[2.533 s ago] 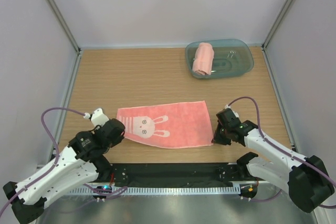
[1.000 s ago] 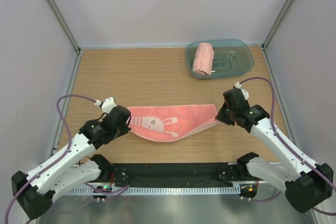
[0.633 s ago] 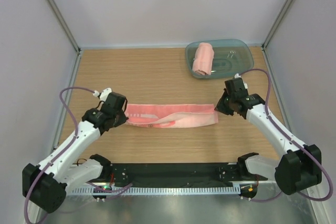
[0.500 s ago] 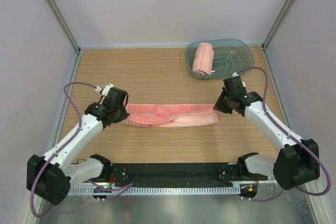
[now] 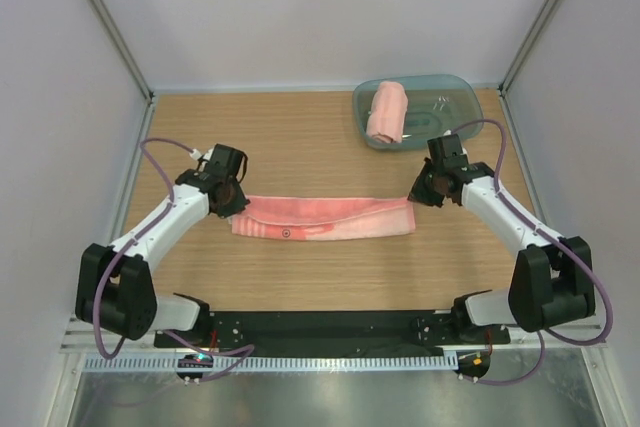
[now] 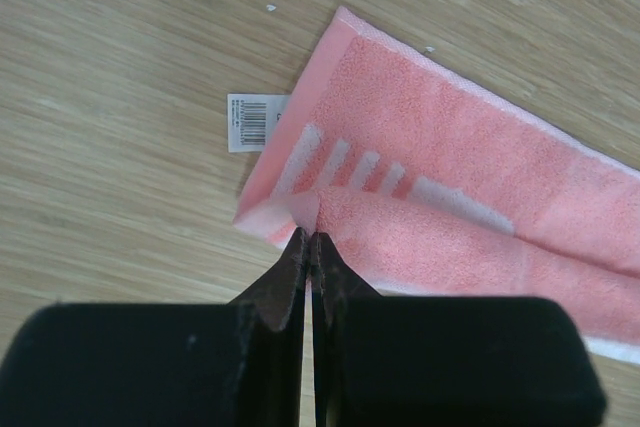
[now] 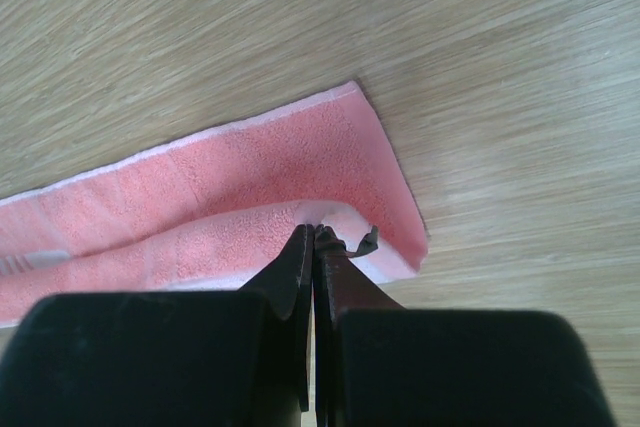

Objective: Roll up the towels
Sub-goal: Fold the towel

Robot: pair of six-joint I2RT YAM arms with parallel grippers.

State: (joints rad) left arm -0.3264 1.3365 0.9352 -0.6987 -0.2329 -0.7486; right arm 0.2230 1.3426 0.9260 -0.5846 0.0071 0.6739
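A salmon-pink towel (image 5: 325, 219) lies across the middle of the table, folded lengthwise into a narrow strip. My left gripper (image 5: 233, 200) is shut on its left end; in the left wrist view the left gripper (image 6: 309, 237) pinches the upper layer's corner of the towel (image 6: 450, 197). My right gripper (image 5: 418, 193) is shut on the right end; in the right wrist view the right gripper (image 7: 317, 234) pinches the folded-over edge of the towel (image 7: 250, 182). A second towel (image 5: 387, 112), rolled up, lies in the tub at the back right.
The translucent blue-green tub (image 5: 452, 113) stands at the far right by the back wall. A white barcode label (image 6: 255, 122) sticks out from the towel's left end. Cage walls close in the table on three sides.
Both grippers have carried the towel's near edge away from the bases and over its far part. The flat towel with its rabbit picture is now a narrow folded strip.
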